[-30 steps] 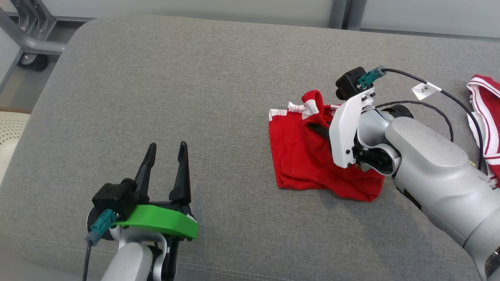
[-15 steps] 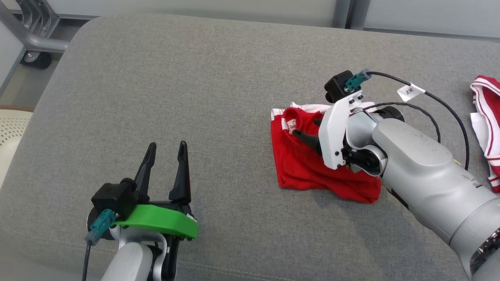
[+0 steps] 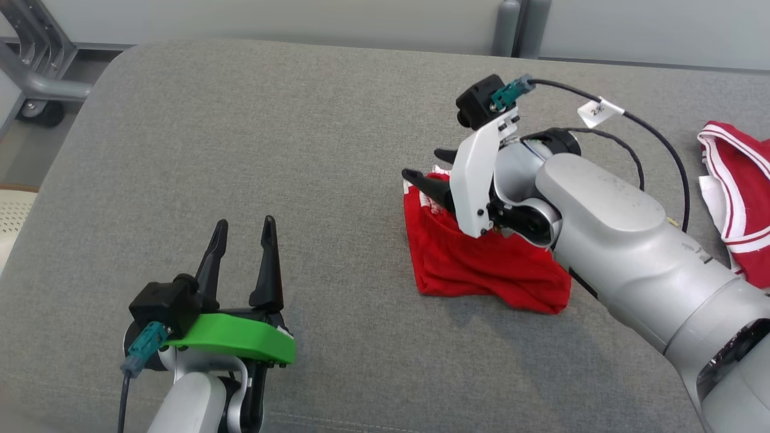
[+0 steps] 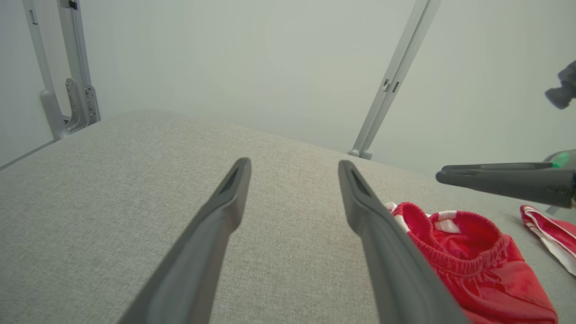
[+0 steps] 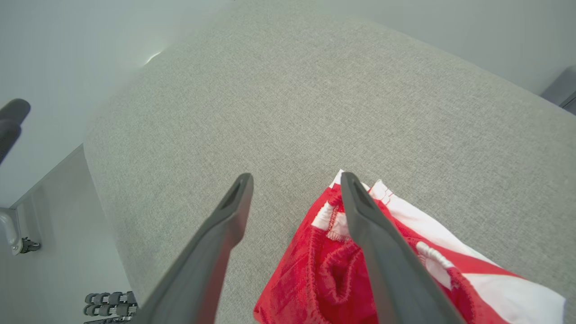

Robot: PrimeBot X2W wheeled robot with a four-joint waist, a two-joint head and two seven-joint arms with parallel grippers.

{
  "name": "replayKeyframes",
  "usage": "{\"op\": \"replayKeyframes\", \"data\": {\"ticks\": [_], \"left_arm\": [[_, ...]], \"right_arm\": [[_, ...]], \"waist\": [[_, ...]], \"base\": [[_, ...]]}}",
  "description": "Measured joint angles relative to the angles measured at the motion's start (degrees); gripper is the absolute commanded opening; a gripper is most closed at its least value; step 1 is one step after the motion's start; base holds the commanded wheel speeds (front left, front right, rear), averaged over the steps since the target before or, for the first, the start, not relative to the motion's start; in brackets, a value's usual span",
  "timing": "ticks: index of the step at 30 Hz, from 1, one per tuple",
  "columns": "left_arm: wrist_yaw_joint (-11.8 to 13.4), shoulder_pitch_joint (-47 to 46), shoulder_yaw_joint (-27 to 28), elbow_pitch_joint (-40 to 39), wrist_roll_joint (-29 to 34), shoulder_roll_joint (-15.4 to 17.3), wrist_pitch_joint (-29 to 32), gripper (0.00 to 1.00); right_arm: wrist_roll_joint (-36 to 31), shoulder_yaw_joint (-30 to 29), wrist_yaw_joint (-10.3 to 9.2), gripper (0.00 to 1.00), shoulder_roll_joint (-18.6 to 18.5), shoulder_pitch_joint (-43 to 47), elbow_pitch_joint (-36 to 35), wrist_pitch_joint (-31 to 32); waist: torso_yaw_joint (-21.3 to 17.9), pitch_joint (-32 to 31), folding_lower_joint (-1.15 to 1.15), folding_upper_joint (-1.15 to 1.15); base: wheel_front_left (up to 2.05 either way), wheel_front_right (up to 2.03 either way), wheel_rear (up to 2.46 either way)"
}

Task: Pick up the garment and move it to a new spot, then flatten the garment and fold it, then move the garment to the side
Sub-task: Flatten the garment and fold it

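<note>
Your right gripper [image 3: 424, 164] has just let go. A second ago its two dark fingers were pinched on the elastic waistband of the small red fabric garment with white trim [image 3: 481, 270], holding that edge bunched up. Now the jaws stand wide apart with nothing between them, just above the garment's far left corner.

The garment lies folded on the grey woven cushion [image 3: 271, 120], right of centre, its waistband rumpled and its body creased rather than spread. I read that as the folding all but done: the piece sits in a compact bundle, and tidying it is what you face next, with the shift to the side not yet begun.

Your left gripper [image 3: 245, 222] hangs open and empty over bare cushion, well apart from the garment. A second red-and-white striped cloth [image 3: 740, 198] lies at the cushion's right edge, apart from yours.

As for containers, you have none to fill or empty here; the garment rests straight on the cushion.
</note>
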Motion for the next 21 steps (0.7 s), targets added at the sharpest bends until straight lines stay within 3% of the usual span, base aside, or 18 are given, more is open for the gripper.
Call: {"op": "replayKeyframes", "data": {"ticks": [6, 11, 21], "left_arm": [[0.0, 0.08, 1.11, 0.02, 0.94, 0.01, 0.0, 1.0], [0.01, 0.75, 1.76, -0.32, 1.99, 0.01, 0.0, 1.0], [0.01, 2.52, 2.68, -1.72, 3.77, 0.02, 0.0, 1.0]], "right_arm": [[0.37, -2.21, 0.08, 1.0, -1.01, -2.37, -0.73, -3.23], [3.0, -6.06, 0.49, 1.0, -5.32, -1.76, 0.3, -6.92], [8.09, -9.12, 0.51, 1.0, -9.28, 8.1, 2.89, -10.0]], "waist": [[-1.89, -1.09, 0.0, 0.0], [-4.34, -2.12, 0.0, 0.0], [-8.48, -2.59, 0.0, 0.0]], "base": [[0.0, 0.0, 0.0], [0.0, 0.0, 0.0], [0.0, 0.0, 0.0]]}}
